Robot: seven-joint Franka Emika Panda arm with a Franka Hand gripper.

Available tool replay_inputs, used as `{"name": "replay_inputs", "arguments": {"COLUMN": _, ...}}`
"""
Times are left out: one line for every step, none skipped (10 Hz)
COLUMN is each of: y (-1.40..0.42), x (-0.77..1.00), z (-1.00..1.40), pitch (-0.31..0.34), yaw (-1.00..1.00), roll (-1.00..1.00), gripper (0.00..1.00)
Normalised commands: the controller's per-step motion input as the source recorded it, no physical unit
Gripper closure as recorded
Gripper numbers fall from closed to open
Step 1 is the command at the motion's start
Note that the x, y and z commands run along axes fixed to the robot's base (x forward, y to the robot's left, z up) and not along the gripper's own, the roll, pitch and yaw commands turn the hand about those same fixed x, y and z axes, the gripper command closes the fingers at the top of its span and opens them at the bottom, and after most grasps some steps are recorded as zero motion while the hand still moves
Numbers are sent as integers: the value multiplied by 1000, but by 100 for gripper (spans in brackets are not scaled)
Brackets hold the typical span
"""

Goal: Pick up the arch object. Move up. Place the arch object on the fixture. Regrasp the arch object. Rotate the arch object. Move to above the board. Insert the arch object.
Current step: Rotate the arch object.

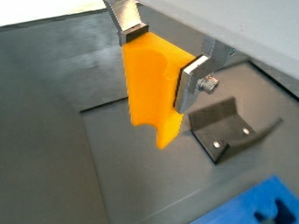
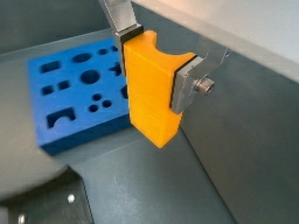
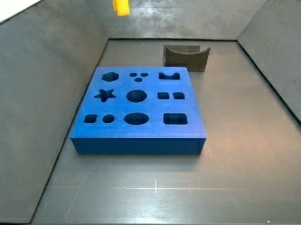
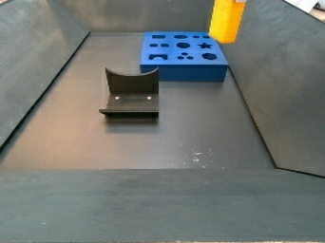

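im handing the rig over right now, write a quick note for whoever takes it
Gripper: shut on the arch object, held high above the floor, clear of everything.
Fixture: empty, standing on the floor apart from the board.
Board: flat on the floor, all holes open, arch hole unfilled.
Done: pick-up and lift.
Left: place the arch object on the fixture, regrasp, rotate, move above the board, insert.

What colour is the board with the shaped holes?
Blue; the board shows best in a side view.
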Motion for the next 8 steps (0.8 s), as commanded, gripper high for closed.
{"name": "replay_inputs", "arguments": {"y": 14, "x": -33, "z": 3, "pitch": -4, "yaw": -1000, "roll": 1, "gripper": 100}}
{"name": "replay_inputs", "arguments": {"y": 15, "x": -23, "z": 2, "pitch": -4, "yaw": -1000, "roll": 1, "gripper": 100}}
{"name": "replay_inputs", "arguments": {"y": 15, "x": -22, "z": 3, "pitch": -4, "yaw": -1000, "roll": 1, "gripper": 100}}
{"name": "replay_inputs", "arguments": {"y": 15, "x": -21, "z": 4, "pitch": -4, "yaw": -1000, "roll": 1, "gripper": 100}}
{"name": "replay_inputs", "arguments": {"y": 16, "x": -21, "z": 4, "pitch": -5, "yaw": -1000, "roll": 2, "gripper": 100}}
{"name": "replay_inputs", "arguments": {"y": 16, "x": -20, "z": 4, "pitch": -5, "yaw": -1000, "roll": 2, "gripper": 100}}
{"name": "replay_inputs", "arguments": {"y": 16, "x": -20, "z": 4, "pitch": -6, "yaw": -1000, "roll": 2, "gripper": 100}}
{"name": "replay_inputs", "arguments": {"y": 16, "x": -20, "z": 3, "pitch": -6, "yaw": -1000, "roll": 2, "gripper": 100}}
